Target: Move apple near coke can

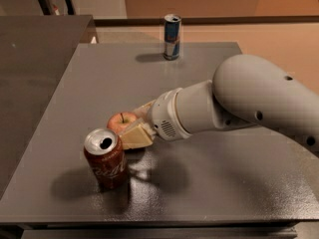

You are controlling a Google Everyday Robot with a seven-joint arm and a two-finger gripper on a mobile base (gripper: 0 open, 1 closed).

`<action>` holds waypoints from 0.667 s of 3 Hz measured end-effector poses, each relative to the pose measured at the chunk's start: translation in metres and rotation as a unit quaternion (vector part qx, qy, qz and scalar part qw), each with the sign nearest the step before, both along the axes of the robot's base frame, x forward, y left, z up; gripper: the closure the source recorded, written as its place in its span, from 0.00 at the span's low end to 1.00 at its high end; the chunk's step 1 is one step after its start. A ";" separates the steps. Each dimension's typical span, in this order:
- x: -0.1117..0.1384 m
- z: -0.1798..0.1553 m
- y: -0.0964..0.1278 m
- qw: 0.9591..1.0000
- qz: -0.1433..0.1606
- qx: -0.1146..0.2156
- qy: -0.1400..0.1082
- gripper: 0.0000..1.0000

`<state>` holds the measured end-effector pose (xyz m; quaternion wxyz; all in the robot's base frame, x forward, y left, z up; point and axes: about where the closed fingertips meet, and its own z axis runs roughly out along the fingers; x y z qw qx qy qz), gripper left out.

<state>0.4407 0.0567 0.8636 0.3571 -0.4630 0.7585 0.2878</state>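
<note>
The end effector (132, 123) sits low over the front-left part of the grey tabletop (224, 183). It is carried by a thick pale-grey arm (249, 98) that reaches in from the right edge of the view. Its 2 cream-coloured fingers (137, 136) are opening at the apple (121, 122). The near finger lies against the apple's lower right side, and the far finger (143, 107) curves round behind its upper right. The fingers are parted wider than the apple's width, and they do not hold the fruit.

The apple shows red with a yellowish patch, its top and small stem hollow facing up. Its left half projects out past the fingertips, uncovered. Whether it rests on the tabletop or hangs slightly above it cannot be told from this angle.

The coke can (105, 158) stands upright just in front of the apple and a little to its left, close to the tabletop's front edge. Its silver top, with the opening, faces the camera, and the white script shows on its dark red side. The tip of the near finger comes just beside the can's upper rim. Whether the 2 touch cannot be told.

A slimmer blue-and-silver can (172, 36) stands upright near the far edge of the tabletop, well apart from the apple, the coke can and the end effector. A second, darker surface (35, 59) adjoins the tabletop on the left.
</note>
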 end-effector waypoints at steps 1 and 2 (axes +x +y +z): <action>0.003 -0.006 -0.005 1.000 -0.017 -0.016 -0.001 0.00; 0.003 -0.006 -0.005 1.000 -0.017 -0.016 -0.001 0.00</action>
